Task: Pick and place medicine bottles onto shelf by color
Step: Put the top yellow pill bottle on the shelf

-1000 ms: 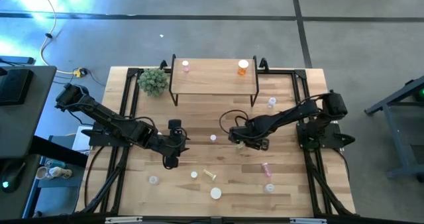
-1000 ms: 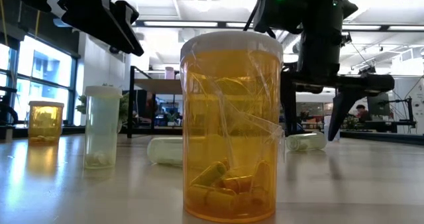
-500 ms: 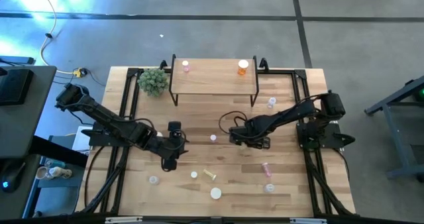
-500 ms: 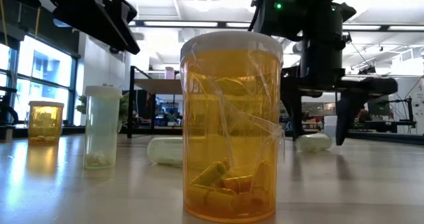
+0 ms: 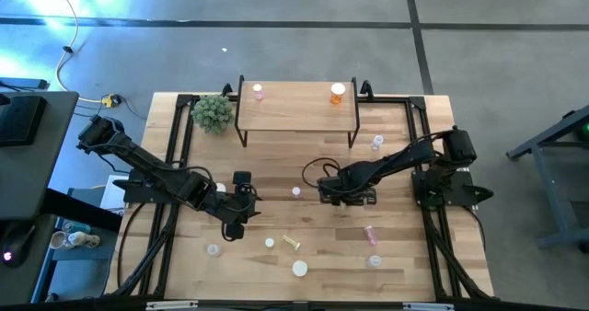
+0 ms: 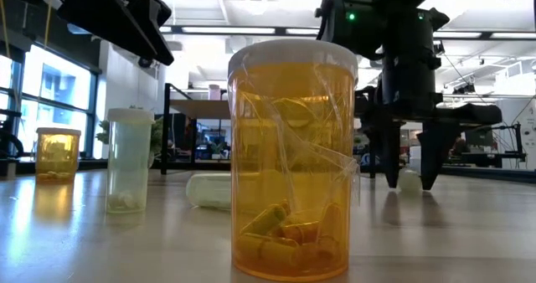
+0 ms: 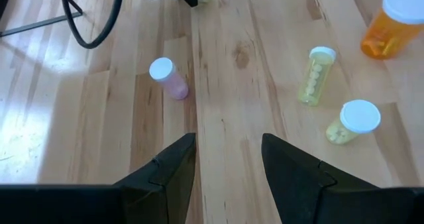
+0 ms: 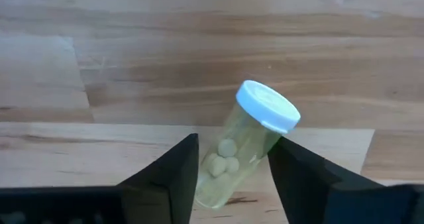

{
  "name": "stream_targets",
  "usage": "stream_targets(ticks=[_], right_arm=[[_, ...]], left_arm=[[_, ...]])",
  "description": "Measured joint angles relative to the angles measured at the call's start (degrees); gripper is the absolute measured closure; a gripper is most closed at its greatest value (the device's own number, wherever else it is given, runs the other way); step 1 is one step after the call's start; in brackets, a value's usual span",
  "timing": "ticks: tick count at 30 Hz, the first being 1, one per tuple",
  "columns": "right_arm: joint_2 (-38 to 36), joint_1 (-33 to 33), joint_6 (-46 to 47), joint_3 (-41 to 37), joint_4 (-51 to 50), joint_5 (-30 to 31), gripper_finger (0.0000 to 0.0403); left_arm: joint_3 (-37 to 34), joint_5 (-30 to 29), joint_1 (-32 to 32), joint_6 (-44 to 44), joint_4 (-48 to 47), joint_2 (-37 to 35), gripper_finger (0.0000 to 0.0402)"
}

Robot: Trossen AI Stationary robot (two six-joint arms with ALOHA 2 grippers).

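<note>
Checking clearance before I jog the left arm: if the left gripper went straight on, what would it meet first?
Most likely bare tabletop: the left gripper points between the standing pink bottle and the yellow-green bottle, though depth is unclear.

Pink bottle (image 5: 258,92) and orange bottle (image 5: 338,92) upright on shelf (image 5: 296,109) (opposite ends), others scattered, some upright, some lying, on tabletop.

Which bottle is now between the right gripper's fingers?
The yellow-green bottle with the white cap, lying tilted between the right gripper; the other bottles lie apart from it.

Robotics lab — concrete floor (image 5: 515,44), ceiling strip lights (image 6: 226,30), big windows (image 6: 33,107)
</note>
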Motion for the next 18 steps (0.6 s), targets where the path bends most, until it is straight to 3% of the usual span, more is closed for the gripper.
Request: stream_targets(ticks=[11, 18], right_arm=[[-0.02, 0.37, -11.48, 0.0, 0.07, 2.35, 0.0276], [-0.07, 2.32, -18.89, 0.0, 4.5, 9.26, 0.0288]], left_arm=[[0.0, -0.09, 0.0, -0.66, 0.07, 0.0, 0.0238], [0.0, -0.07, 0.0, -3.83, 0.04, 0.0, 0.0238]])
